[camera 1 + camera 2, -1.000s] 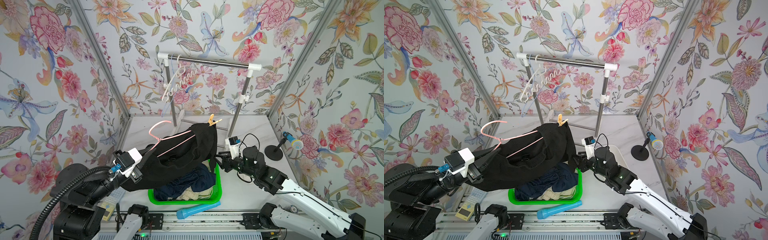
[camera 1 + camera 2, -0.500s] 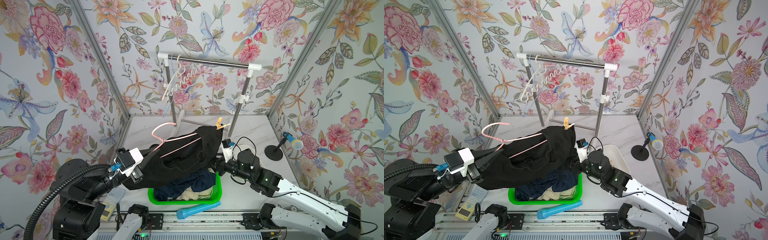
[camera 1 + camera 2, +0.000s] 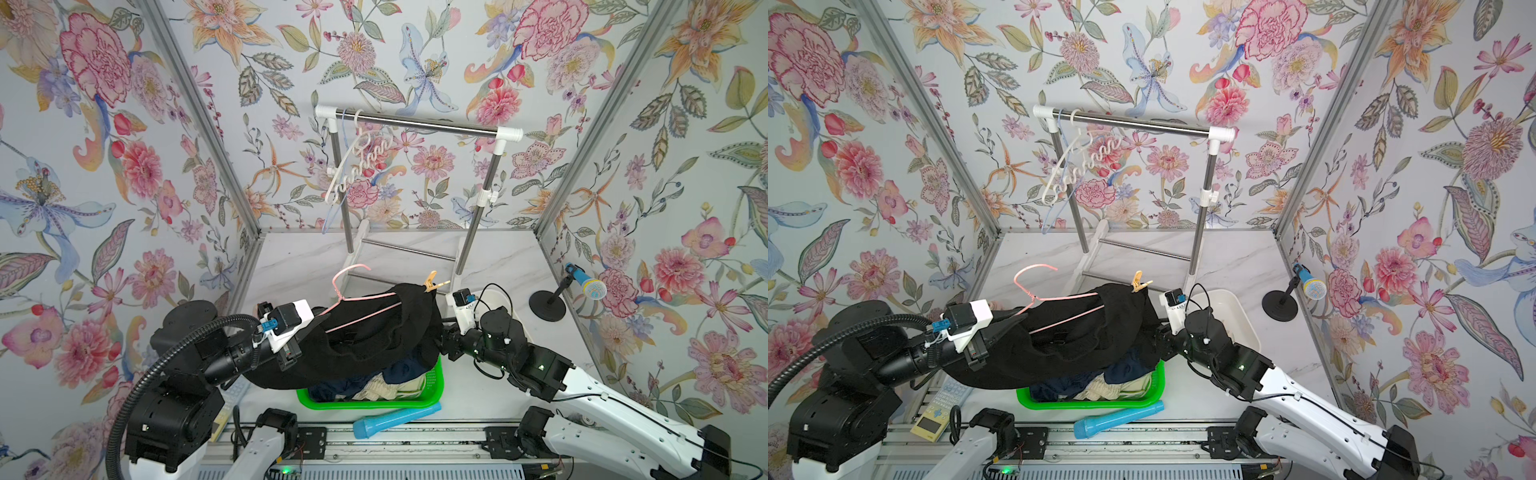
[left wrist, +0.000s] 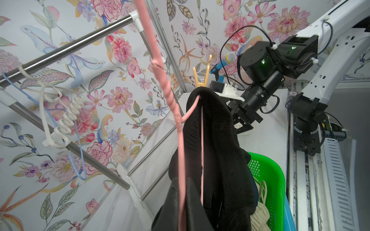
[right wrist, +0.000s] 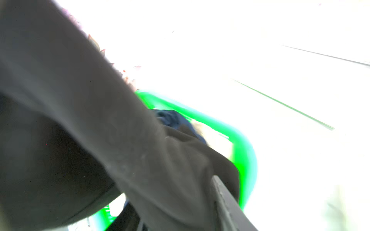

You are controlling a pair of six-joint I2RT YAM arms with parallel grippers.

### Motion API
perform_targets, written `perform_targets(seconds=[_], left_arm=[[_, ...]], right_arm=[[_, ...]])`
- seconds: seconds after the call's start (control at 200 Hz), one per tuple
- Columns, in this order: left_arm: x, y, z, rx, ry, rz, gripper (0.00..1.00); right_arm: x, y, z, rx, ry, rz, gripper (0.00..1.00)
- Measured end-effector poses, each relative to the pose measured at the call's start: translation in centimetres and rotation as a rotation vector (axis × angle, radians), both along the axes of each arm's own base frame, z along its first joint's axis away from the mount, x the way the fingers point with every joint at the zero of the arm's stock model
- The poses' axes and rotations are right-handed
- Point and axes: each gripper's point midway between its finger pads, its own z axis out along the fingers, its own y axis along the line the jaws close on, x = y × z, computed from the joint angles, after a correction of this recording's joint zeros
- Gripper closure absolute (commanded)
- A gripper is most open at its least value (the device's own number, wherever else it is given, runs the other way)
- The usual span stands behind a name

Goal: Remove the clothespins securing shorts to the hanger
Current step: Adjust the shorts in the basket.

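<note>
Marble tabletop (image 3: 299, 257) | left gripper (image 4: 181, 208) clenched on pink wire hanger (image 3: 353, 297) carrying black fabric shorts (image 3: 374, 332) | tan spring clothespin (image 3: 432, 282) clamps shorts' far corner | right gripper (image 4: 239, 125) beside shorts, grip unreadable | step: likely approach; next: rise, pinch peg

I see a pink hanger (image 4: 180, 144) down the middle of the picture with black shorts (image 4: 220, 152) over it. A tan clothespin (image 4: 201, 80) pinches the shorts' far end.

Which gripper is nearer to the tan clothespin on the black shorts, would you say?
Right. The right gripper sits by the end of the black shorts where the tan clothespin is pinned; the left gripper grips the pink hanger at the opposite end.
</note>
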Motion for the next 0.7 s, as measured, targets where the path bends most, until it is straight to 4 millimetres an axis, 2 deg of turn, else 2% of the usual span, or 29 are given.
perform_targets(seconds=[0.07,0.19,0.295,0.37,0.47,0.565,0.701], left_arm=[[0.8,-0.2,-1.1,0.011,0.038,-0.001,1.0],[1.9,-0.4,-2.1,0.027,0.069,-0.005,1.0],[2.1,-0.6,-2.5,0.029,0.079,-0.017,1.0],[2.0,-0.8,-2.6,0.028,0.076,-0.029,1.0],[2.1,-0.9,-2.6,0.025,0.068,-0.039,1.0],[2.0,-1.1,-2.5,0.019,0.064,-0.057,1.0],[1.9,-1.5,-2.4,0.011,0.057,-0.084,1.0]], right_arm=[[0.6,-2.2,0.4,0.007,-0.004,-0.062,0.48],[1.6,-6.0,2.6,0.073,-0.052,-0.165,0.44],[1.9,-7.7,4.4,0.127,-0.09,-0.185,0.36],[1.7,-7.5,5.5,0.158,-0.103,-0.132,0.25],[1.1,-6.0,7.4,0.22,-0.139,0.012,0.15],[-0.1,-4.5,9.6,0.282,-0.204,0.172,0.09],[-1.4,-3.3,11.9,0.319,-0.289,0.329,0.06]])
